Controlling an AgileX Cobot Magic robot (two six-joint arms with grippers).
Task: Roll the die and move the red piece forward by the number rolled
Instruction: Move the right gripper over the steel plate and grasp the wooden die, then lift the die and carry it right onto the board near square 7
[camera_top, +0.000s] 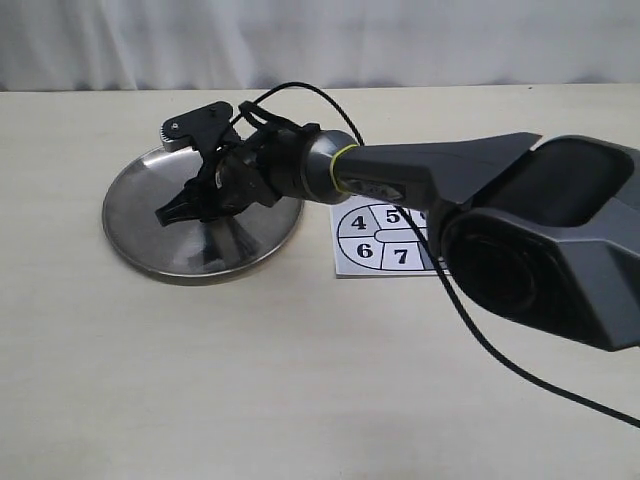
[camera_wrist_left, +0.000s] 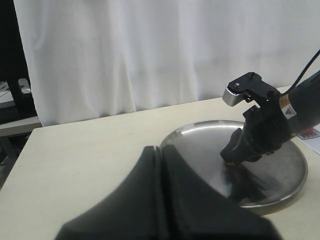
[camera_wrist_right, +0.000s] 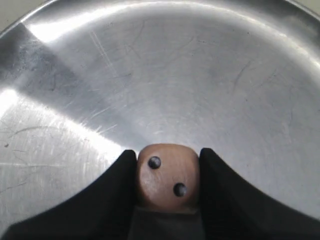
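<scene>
Die (camera_wrist_right: 167, 176) pinched in right jaws over steel dish (camera_top: 135, 228) on counter (camera_top: 200, 380); we judge roll not yet done. Left jaws pressed together, empty. We see no red piece; move along numbered board (camera_top: 372, 250) remains.

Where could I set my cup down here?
Bare room: the wide stretch of table on the camera's side of the steel plate and numbered board, and the strip left of the plate. Crowded: over the plate, where the right end effector holds the die, and the board under the arm.
</scene>
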